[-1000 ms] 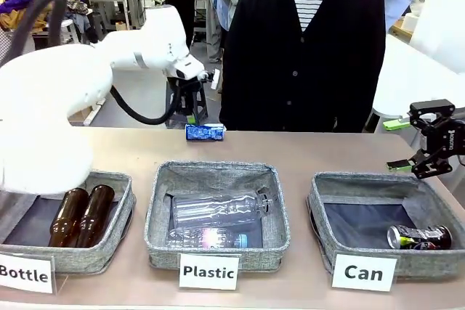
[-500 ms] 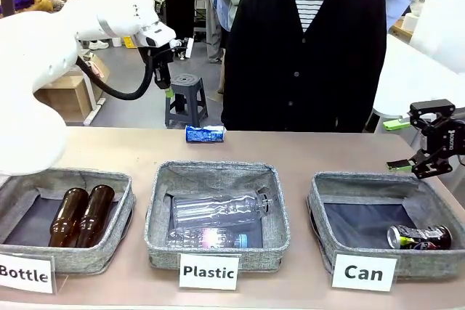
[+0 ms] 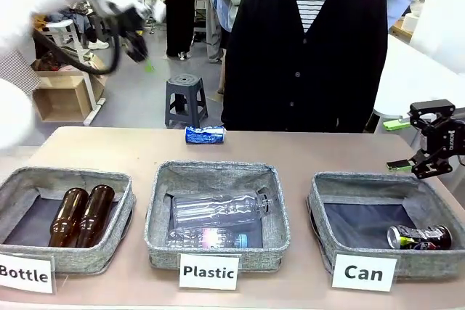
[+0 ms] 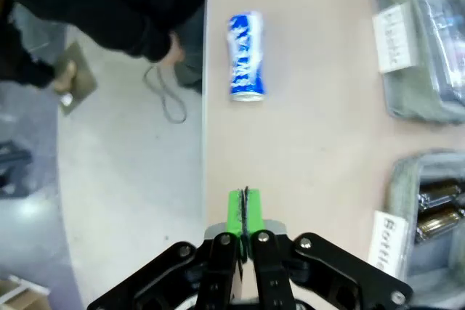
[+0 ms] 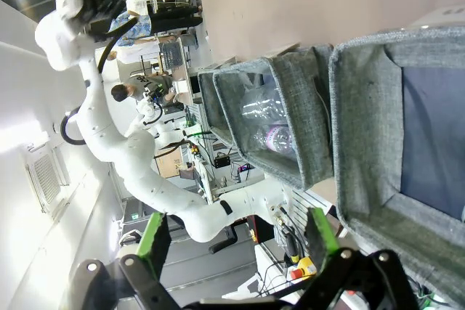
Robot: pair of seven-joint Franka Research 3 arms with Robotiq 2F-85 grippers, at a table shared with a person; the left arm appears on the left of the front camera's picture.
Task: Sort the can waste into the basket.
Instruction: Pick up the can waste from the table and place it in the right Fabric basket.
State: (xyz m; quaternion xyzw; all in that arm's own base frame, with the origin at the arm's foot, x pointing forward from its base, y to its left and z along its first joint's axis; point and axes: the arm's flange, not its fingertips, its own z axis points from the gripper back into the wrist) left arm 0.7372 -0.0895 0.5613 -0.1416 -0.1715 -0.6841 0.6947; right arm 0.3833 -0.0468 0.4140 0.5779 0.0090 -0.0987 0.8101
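Now | left fingers [image 4: 234,212] closed, empty | right fingers [image 5: 154,236] apart | blue-and-white can [image 4: 245,56] on table [image 4: 312,143]

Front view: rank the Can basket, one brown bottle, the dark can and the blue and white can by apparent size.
1. Can basket.
2. Brown bottle.
3. Dark can.
4. Blue and white can; it lies farther off, so the cans' order is unsure.

Right claw [image 5: 235,241] spread wide, near grey basket [image 5: 367,136] (dark lining); clear bottles [image 5: 265,125] in neighbouring basket [image 5: 299,117].
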